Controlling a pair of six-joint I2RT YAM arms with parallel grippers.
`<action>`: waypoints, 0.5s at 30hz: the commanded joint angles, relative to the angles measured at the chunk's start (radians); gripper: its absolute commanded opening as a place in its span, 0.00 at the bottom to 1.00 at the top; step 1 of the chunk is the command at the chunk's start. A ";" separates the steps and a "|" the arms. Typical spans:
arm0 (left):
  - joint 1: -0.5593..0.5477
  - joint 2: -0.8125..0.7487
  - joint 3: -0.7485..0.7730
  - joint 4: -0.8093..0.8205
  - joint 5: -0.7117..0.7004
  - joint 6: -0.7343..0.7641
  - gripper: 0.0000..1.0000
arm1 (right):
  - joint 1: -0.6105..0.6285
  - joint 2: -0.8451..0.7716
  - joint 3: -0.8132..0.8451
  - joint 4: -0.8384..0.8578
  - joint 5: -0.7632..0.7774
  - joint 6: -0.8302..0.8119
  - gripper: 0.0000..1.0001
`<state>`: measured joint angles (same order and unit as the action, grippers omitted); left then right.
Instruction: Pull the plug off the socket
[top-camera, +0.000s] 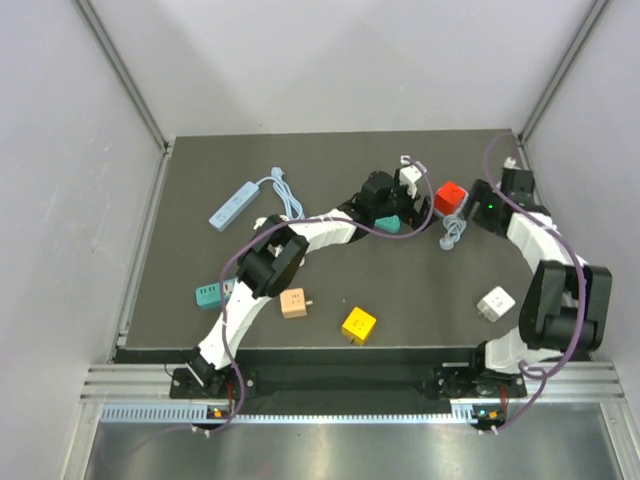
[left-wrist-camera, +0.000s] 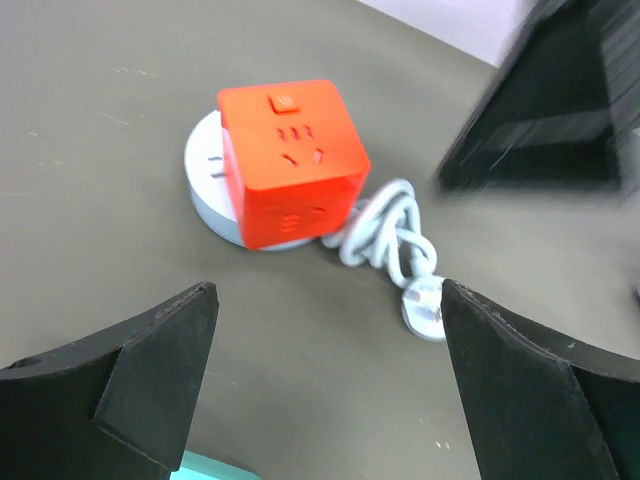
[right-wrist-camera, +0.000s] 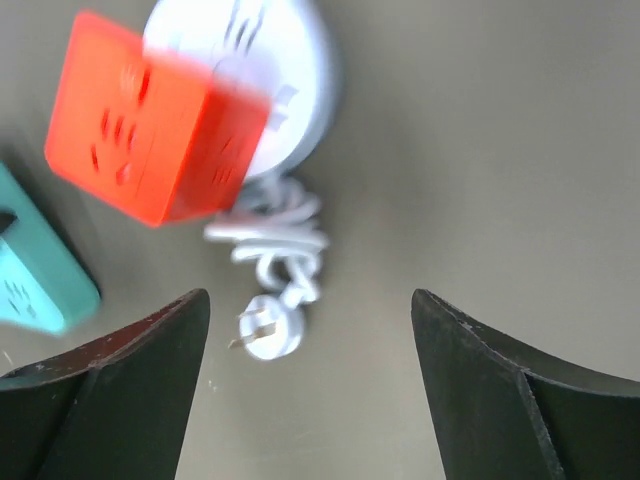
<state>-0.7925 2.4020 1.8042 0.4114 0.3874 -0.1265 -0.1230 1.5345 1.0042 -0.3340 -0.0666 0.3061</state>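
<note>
**Standing open on both sides of the red socket cube**

Stretching across the whole workspace, a dark grey matte counter (top-camera: 400, 290) is carrying everything. The black-and-white left arm (top-camera: 300, 235) is reaching in from the near left and the matching right arm (top-camera: 540, 240) is curving in from the near right, and the two wrists are facing each other across the far middle. The left jaws are standing wide apart with nothing between them. The right jaws are also spread wide and gripping nothing.

A long pale blue power strip (top-camera: 234, 204) is lying at the far left with its cord looped beside it. Between the two wrists a red plastic socket cube (left-wrist-camera: 290, 160) is sitting on a round white disc (left-wrist-camera: 205, 175), looking tilted and blurred in the right wrist view. Just beside the cube a bundled white cable (left-wrist-camera: 385, 235) is lying on the counter. Its white plug (left-wrist-camera: 422, 305) is lying free at the end of the bundle, pins bare and in no socket.

A teal cube (top-camera: 388, 222) is sitting under the left wrist. Nearer the bases, another teal block (top-camera: 208, 295), a peach cube (top-camera: 293, 302), a yellow cube (top-camera: 359, 324) and a white cube (top-camera: 495, 303) are lying well apart.
</note>
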 joint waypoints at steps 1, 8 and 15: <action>-0.017 -0.038 0.029 0.098 -0.071 0.013 0.97 | -0.067 -0.128 -0.039 0.048 0.056 0.070 0.81; -0.094 0.061 0.139 0.086 -0.298 0.085 0.93 | -0.101 -0.132 -0.093 0.206 0.008 0.139 0.79; -0.116 0.210 0.360 0.080 -0.338 0.016 0.88 | -0.116 -0.059 -0.088 0.302 -0.051 0.182 0.76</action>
<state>-0.9119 2.5633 2.0670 0.4583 0.0952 -0.0883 -0.2260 1.4578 0.9066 -0.1253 -0.0784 0.4561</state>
